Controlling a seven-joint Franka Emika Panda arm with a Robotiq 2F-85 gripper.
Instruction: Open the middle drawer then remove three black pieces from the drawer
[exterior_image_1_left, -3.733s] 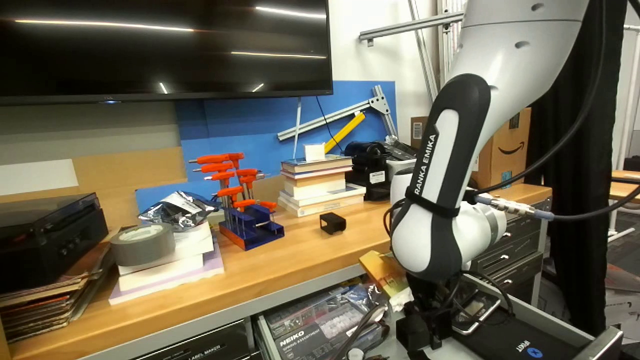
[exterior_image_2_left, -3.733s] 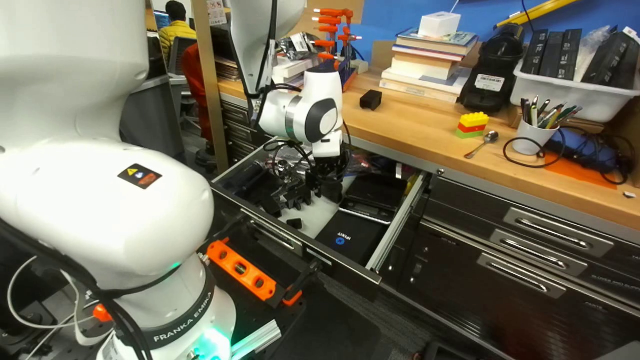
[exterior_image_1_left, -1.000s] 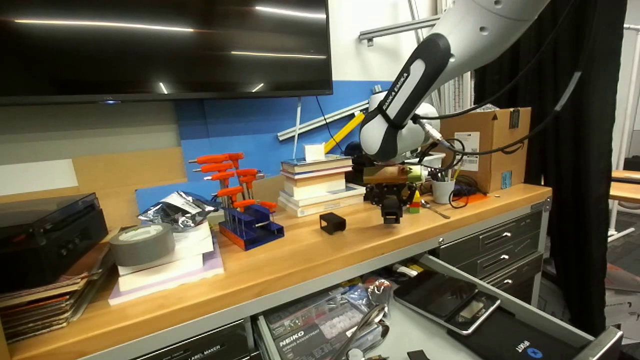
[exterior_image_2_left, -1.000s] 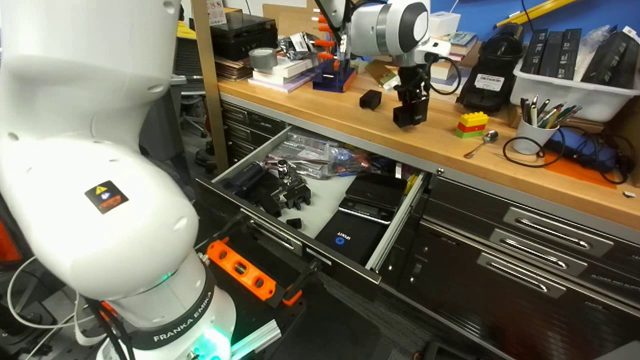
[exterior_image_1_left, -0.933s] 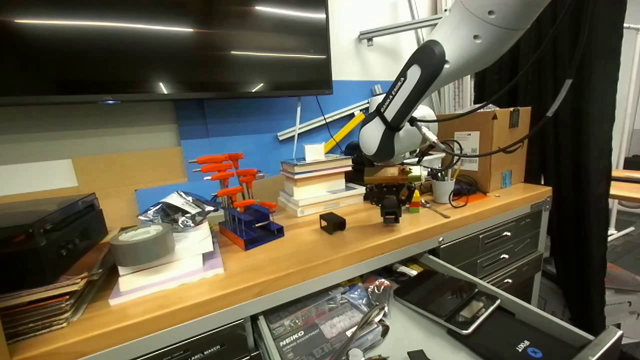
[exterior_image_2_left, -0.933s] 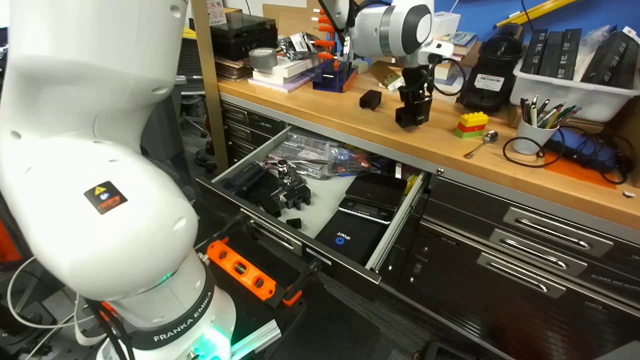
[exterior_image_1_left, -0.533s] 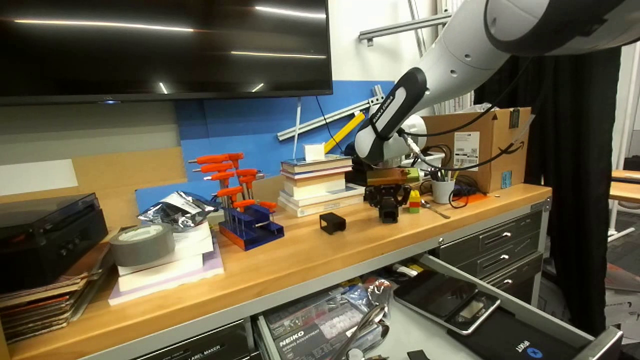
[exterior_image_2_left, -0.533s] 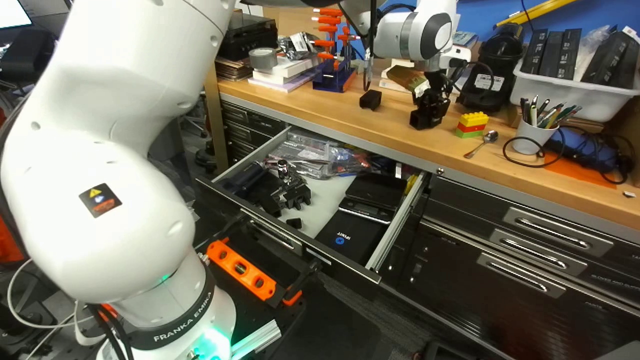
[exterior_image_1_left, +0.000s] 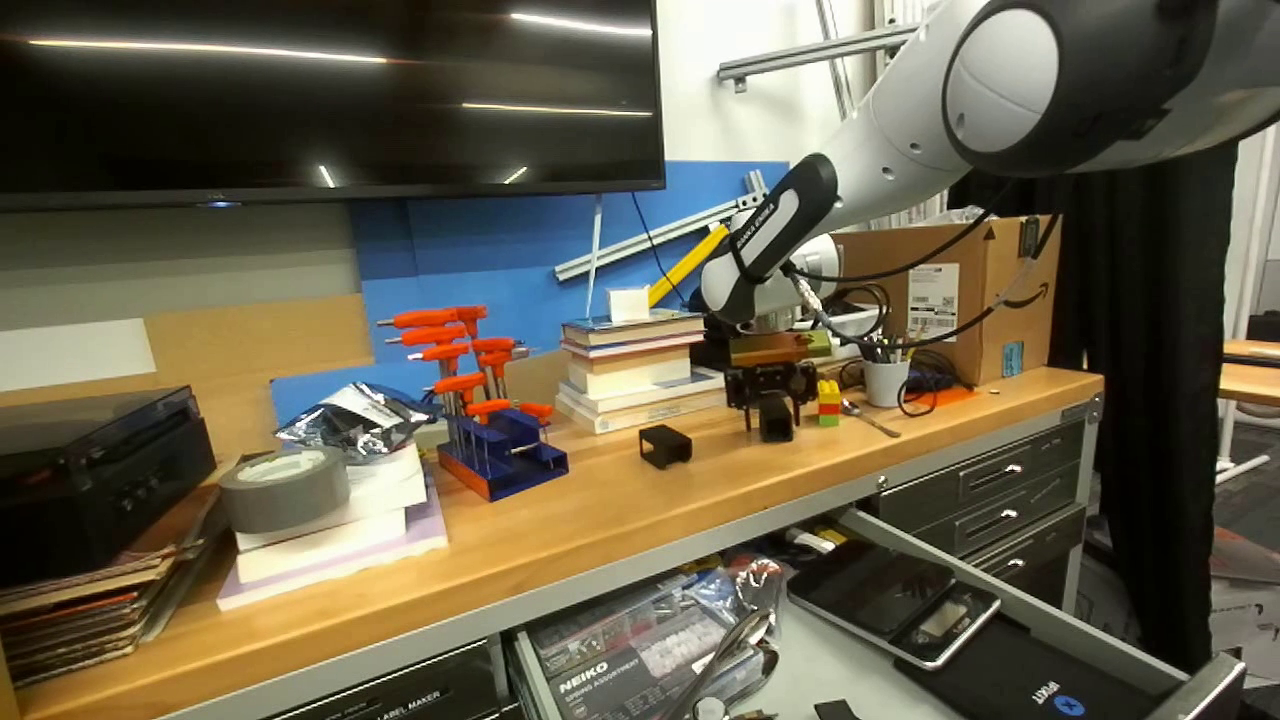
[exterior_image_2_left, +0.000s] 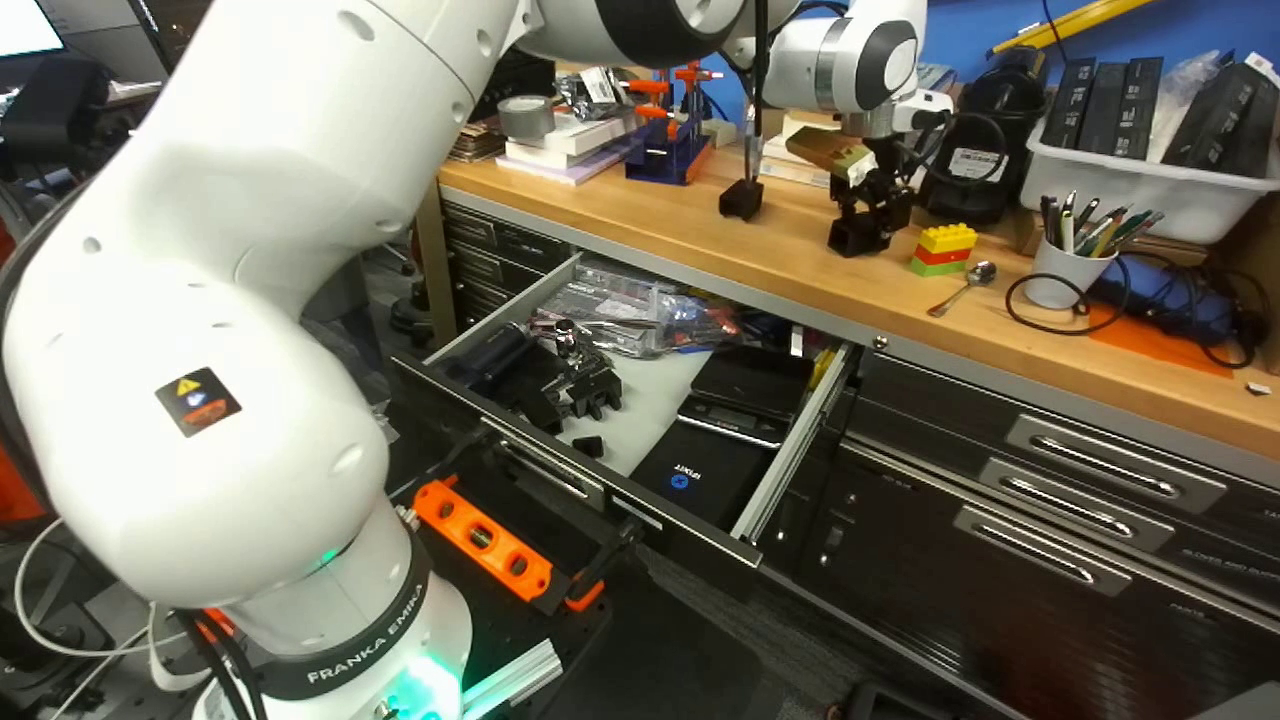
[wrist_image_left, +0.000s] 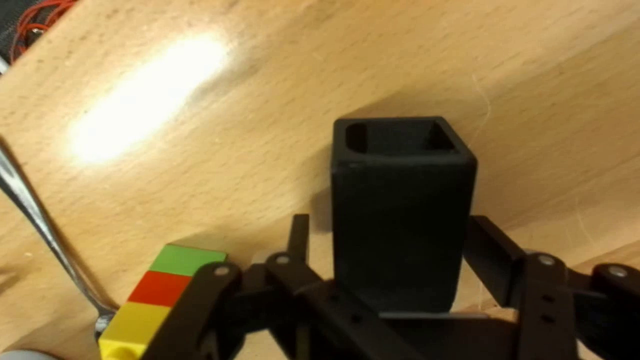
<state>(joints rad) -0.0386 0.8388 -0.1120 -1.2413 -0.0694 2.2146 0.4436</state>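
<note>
1. My tool (wrist_image_left: 389, 220): fingers (wrist_image_left: 300, 235) spread, one either side of a matte black, hollow, boxy plastic-looking block (wrist_image_left: 402, 225); not gripping.
2. Key relation: block off-centre between the fingers. Clear gap to the finger on the side of the yellow, red and green toy bricks (wrist_image_left: 156, 290); the opposite finger is right by the block's wall, contact or not I can't tell.
3. Block's long side runs crosswise to my closing line; its hollow end faces roughly the front edge of the brown wooden table (exterior_image_1_left: 600, 500). Looks seated on it; underside hidden.
4. A second matte black hollow block (exterior_image_2_left: 741, 200) is on the table too, apart from my tool, on the side away from the toy bricks.
5. Open dark metal drawer with pale grey floor (exterior_image_2_left: 655, 395): I take it as the task's one. It juts out below the table's front edge, so the way to it is outward and down.
6. Small black angular piece (exterior_image_2_left: 588, 446) inside, near the drawer front; could be number three, not certain, since bulkier black parts (exterior_image_2_left: 592, 386) lie near it.
7. My call: two pieces out, one to go. Next: rise straight up before any sideways travel. Risk: the close finger drags or tips the block, or the wide fingers clip the toy bricks.
</note>
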